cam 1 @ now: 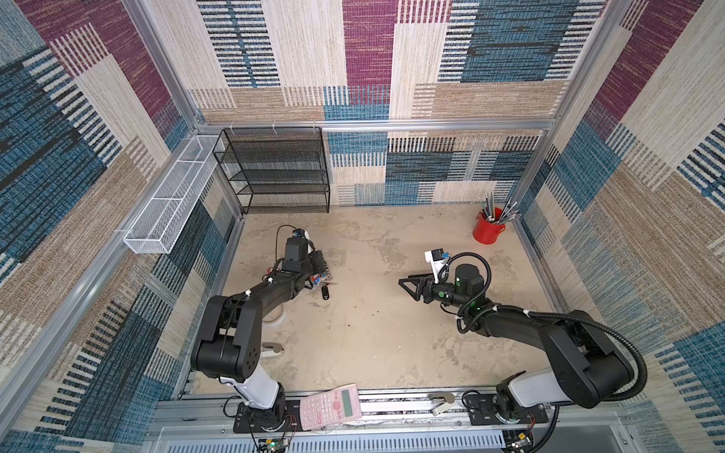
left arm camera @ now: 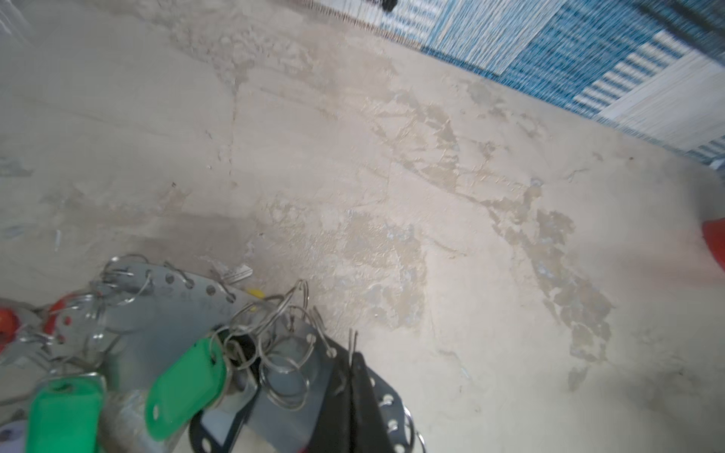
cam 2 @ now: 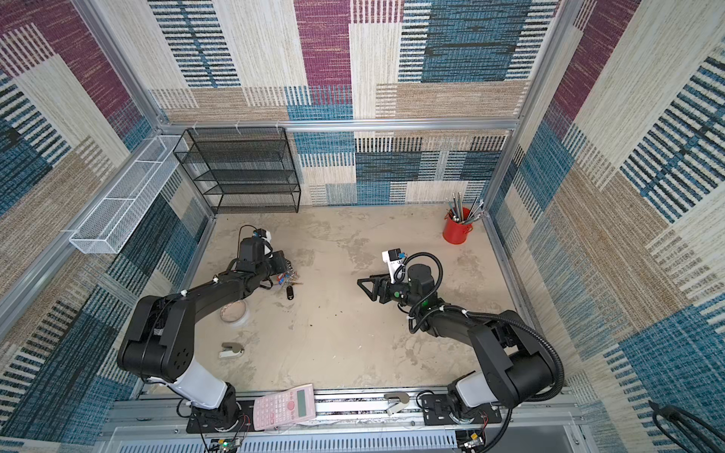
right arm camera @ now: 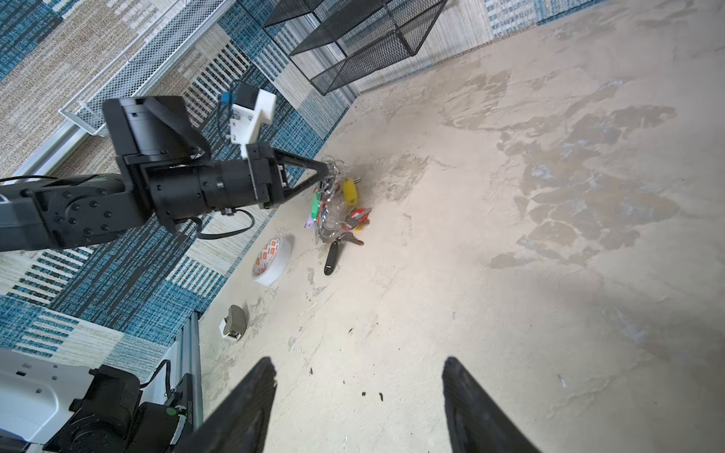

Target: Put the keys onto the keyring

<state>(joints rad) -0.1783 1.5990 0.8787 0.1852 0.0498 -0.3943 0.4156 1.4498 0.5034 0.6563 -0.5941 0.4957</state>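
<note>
Plainly, the keys are a light, rigid, slippery little set, too thin to pinch cleanly off a hard surface. The yellow tag looks like the better hold, since plastic gives the pads more bulk and friction than bare metal. The keyring is a stiff flat grey plate pierced with holes. Loaded with small rings, green tags and other keys, it probably hangs heavy and swings, so its bare edge is the sensible place to hold. The left end effector is fully closed on that plate, tilting the bunch up while its lower end seems to rest on the surface. In the right wrist view the yellow-tagged set sits just beside those closed tips, pressed against the bunch. In the left wrist view it peeks out from behind the plate's rim. I cannot tell whether its own small ring is already threaded through a hole. The right end effector stands wide open and empty, pointed toward the bunch but well apart from it, with bare surface between.
</note>
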